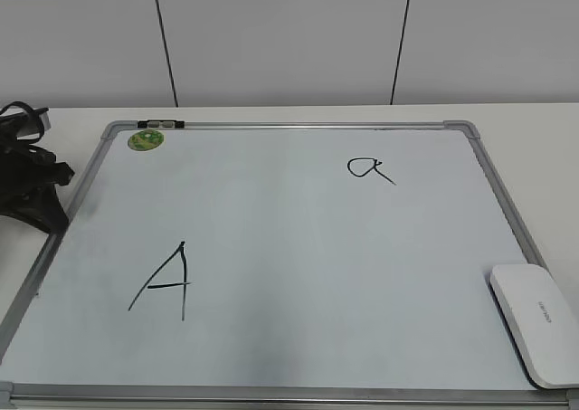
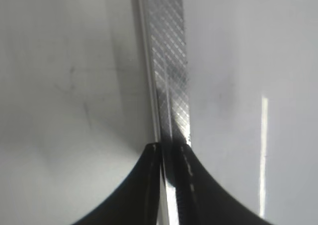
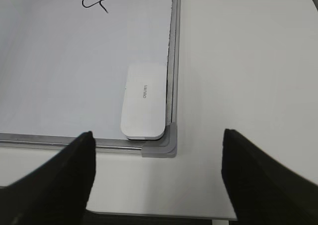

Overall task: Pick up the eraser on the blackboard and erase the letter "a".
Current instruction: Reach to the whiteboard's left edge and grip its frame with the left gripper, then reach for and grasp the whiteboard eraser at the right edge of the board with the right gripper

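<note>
Fingers [image 3: 74, 173] of the right gripper [image 3: 158, 178] stand wide apart at the bottom of the right wrist view, holding nothing and hovering over the table just short of the board's near corner. The left gripper [image 2: 169, 185] sits low at the board's left frame rail (its wrist view shows only dark finger bases with the rail between them, so whether it is spread or closed I cannot tell); in the exterior view it is a dark mass [image 1: 32, 179] at the left edge.

The eraser [image 1: 536, 321] lies flat, white side up with tiny grey lettering, on the blackboard [image 1: 298, 247] in its near right corner, against the frame. Farther up the board the letter "a" [image 1: 370, 168] is intact, well apart from the eraser. A large capital "A" [image 1: 167, 281] stands near left, a green sticker [image 1: 145, 140] at the far left corner. White table [image 1: 289, 114] and pale panelled wall [image 1: 280, 39] lie beyond.
</note>
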You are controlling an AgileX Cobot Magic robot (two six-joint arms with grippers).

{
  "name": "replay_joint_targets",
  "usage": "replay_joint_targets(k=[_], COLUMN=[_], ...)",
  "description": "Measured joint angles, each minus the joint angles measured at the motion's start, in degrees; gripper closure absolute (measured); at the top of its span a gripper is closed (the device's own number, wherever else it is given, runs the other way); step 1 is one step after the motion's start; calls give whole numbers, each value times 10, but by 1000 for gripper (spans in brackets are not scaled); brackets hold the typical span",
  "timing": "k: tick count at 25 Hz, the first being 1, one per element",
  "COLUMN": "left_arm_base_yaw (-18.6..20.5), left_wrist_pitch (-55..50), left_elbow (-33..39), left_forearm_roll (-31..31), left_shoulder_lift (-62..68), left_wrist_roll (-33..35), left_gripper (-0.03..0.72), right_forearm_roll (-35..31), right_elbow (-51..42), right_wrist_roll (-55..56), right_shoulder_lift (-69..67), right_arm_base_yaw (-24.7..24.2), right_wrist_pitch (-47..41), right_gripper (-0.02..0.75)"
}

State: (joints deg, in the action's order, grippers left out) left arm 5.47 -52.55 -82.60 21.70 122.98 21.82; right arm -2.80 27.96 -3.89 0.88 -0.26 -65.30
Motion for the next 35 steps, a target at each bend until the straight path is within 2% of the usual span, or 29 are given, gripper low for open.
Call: replay_joint_targets(k=[10, 14, 17, 20, 24, 35], left_arm_base_yaw=[2, 2, 2, 2, 2, 2], left_wrist_pitch=[-17, -21, -21, -21, -21, -23], left_elbow=[-12, -13, -13, -13, -14, -17], left_forearm_roll=[4, 4, 4, 4, 4, 4], left_shoulder_lift=[8, 8, 8, 8, 8, 9], left_wrist_roll=[-4, -4, -4, -4, -4, -4], left_gripper=[654, 655, 655, 655, 655, 655], right_forearm_roll=[-1, 2, 17, 21, 21, -38], right_elbow=[0, 34, 93, 144, 173, 211], right_wrist_roll=[0, -5, -17, -21, -26, -18], right_shoulder_lift=[0, -21, -102, -180, -288, -600], right_arm_base_yaw=[0, 0, 0, 0, 0, 9], right_wrist_pitch=[0, -2, 3, 51, 90, 13], right_gripper=[152, 152, 151, 151, 152, 151])
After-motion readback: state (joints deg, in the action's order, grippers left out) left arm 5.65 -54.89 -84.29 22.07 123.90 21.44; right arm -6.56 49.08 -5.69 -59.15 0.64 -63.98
